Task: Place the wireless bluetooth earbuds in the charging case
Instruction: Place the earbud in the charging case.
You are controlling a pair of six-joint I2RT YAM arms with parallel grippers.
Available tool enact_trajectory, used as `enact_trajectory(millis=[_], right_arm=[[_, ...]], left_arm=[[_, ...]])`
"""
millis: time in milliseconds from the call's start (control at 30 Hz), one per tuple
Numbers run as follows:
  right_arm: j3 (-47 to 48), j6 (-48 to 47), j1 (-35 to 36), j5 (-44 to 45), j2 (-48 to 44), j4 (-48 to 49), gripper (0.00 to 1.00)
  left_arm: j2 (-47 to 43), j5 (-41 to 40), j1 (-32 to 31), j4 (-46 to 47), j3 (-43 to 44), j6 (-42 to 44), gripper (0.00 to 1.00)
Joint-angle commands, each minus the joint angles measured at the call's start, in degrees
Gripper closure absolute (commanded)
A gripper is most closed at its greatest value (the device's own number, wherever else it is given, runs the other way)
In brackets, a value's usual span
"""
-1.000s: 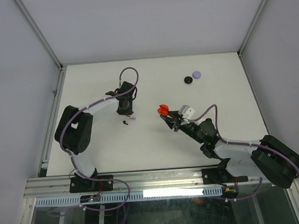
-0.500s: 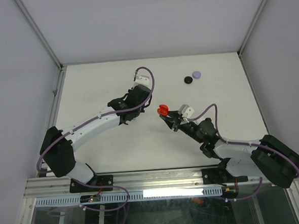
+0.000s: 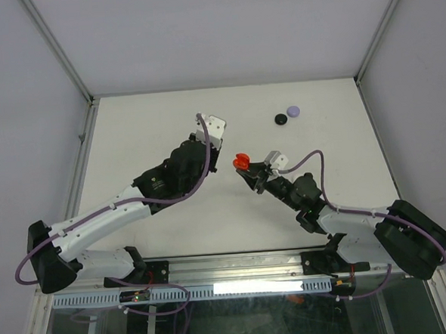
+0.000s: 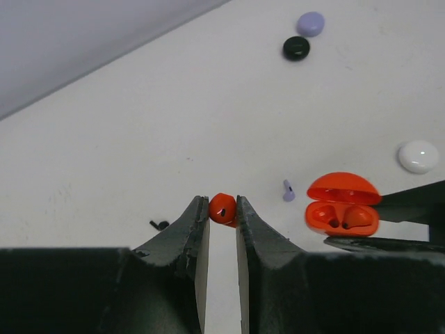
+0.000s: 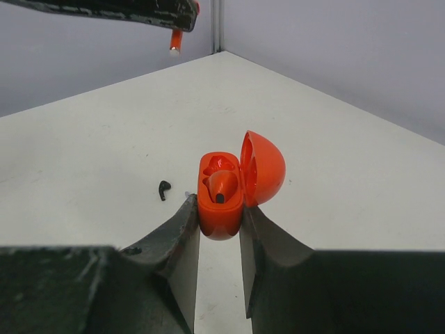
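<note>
My right gripper [image 5: 219,205] is shut on the red charging case [image 5: 222,191], lid open to the right, held above the table; one red earbud [image 5: 224,184] sits inside it. The case also shows in the top view [image 3: 241,163] and the left wrist view [image 4: 343,205]. My left gripper [image 4: 222,202] is shut on a second red earbud [image 4: 222,209], raised, left of the case. Its stem [image 5: 176,40] hangs from the fingers high in the right wrist view. A black earbud [image 4: 159,225] and a pale purple earbud [image 4: 288,190] lie on the table.
A black disc [image 3: 281,119] and a purple disc [image 3: 294,112] lie toward the back of the white table [image 3: 144,119], just right of centre. A white disc [image 4: 418,156] lies beyond the case. Grey walls enclose the table on three sides.
My left arm has lifted off the table near the black earbud and swung right toward the case. The right gripper with the case has barely moved.
</note>
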Motion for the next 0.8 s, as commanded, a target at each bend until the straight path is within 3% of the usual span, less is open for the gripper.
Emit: enact_trajectory(millis=[0,233,767], right_arm=[[2.6,1.2,0.1,-0.2,0.5,2.8,1.0],[2.2,0.4,0.1,-1.1,0.8,4.4,1.0],[0.7,0.4,0.1,-1.5,-2.1,5.8,1.0]], left_arm=[[-2.4,6.0,-2.3,8.2,-1.1,6.4,0.85],[0.4,7.1,-5.8,10.4,-0.1,11.5,0.86],[7.0,-1.2,-10.0,10.2,0.9,16.5,0.87]])
